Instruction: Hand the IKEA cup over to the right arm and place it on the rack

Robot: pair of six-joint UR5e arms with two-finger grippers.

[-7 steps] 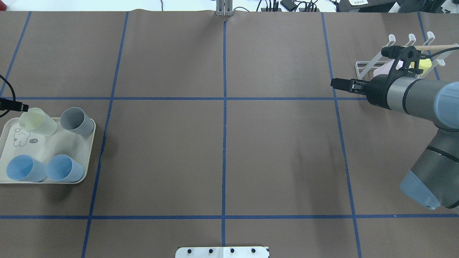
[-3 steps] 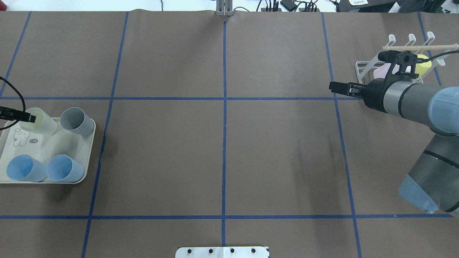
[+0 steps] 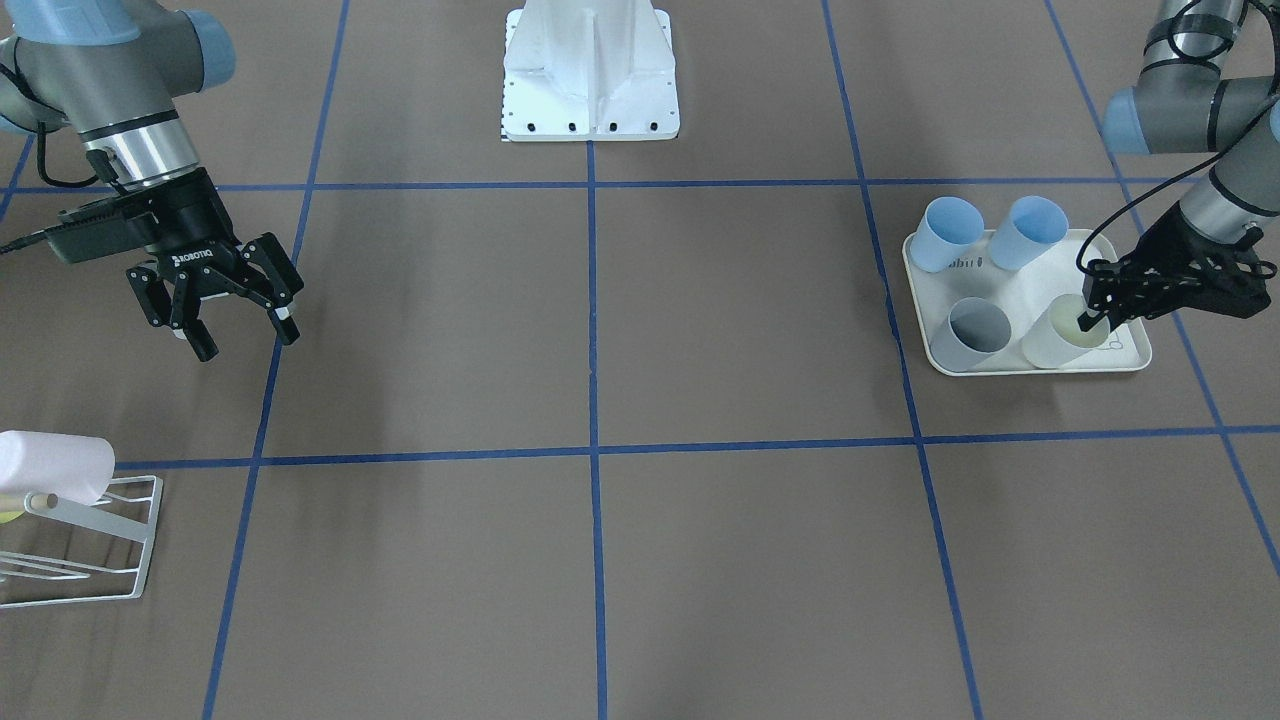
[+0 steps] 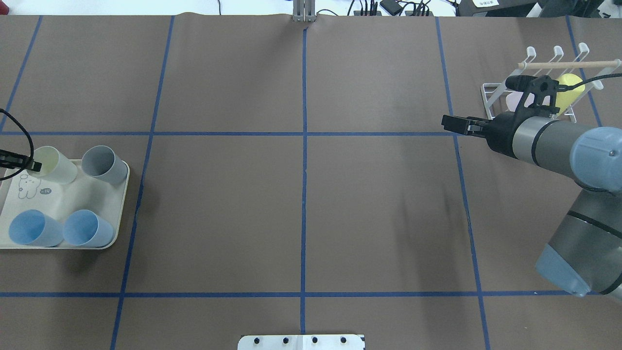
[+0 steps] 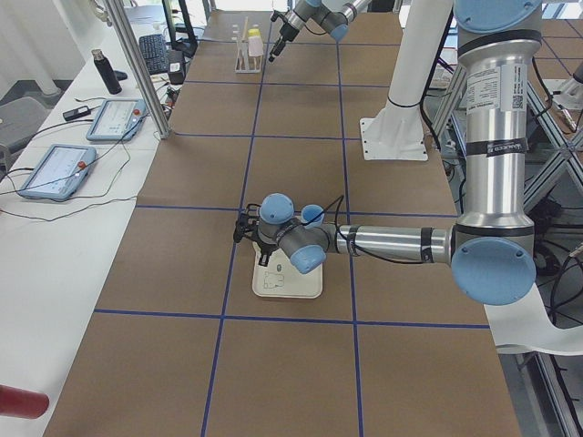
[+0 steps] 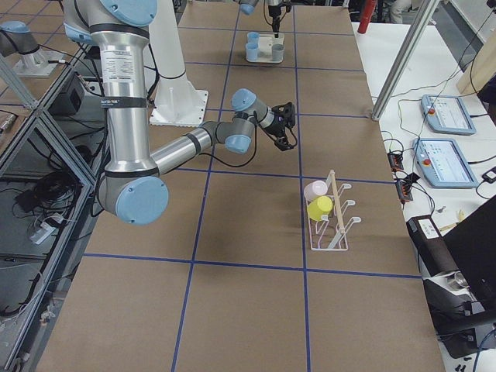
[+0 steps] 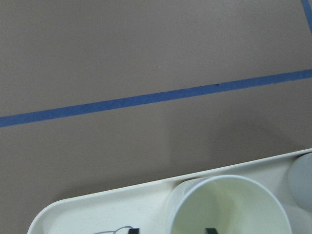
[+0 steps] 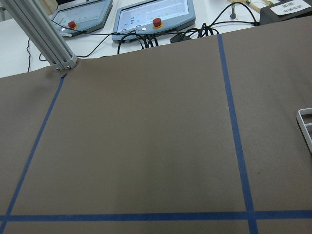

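Note:
A pale cream cup (image 4: 57, 165) stands on the cream rabbit-print tray (image 4: 73, 197) at the table's left, with a grey cup (image 4: 102, 165) and two blue cups (image 4: 29, 228). My left gripper (image 4: 34, 166) is closing on the cream cup's rim. In the left wrist view one fingertip (image 7: 210, 230) is inside the cup (image 7: 229, 209) and the other is outside its wall. My right gripper (image 3: 240, 335) is open and empty, above the table beside the white wire rack (image 4: 568, 63). The rack holds a pink cup (image 3: 55, 465) and a yellow cup (image 4: 568, 90).
The rack (image 6: 333, 225) stands at the table's far right corner. The white robot base (image 3: 590, 70) is at the middle of the robot's side. Blue tape lines divide the brown table cover. Tablets and cables (image 8: 146, 19) lie beyond the table's far edge.
My left gripper has moved down onto the cream cup's rim. My right gripper has drawn slightly away from the rack, uncovering more of the yellow cup.

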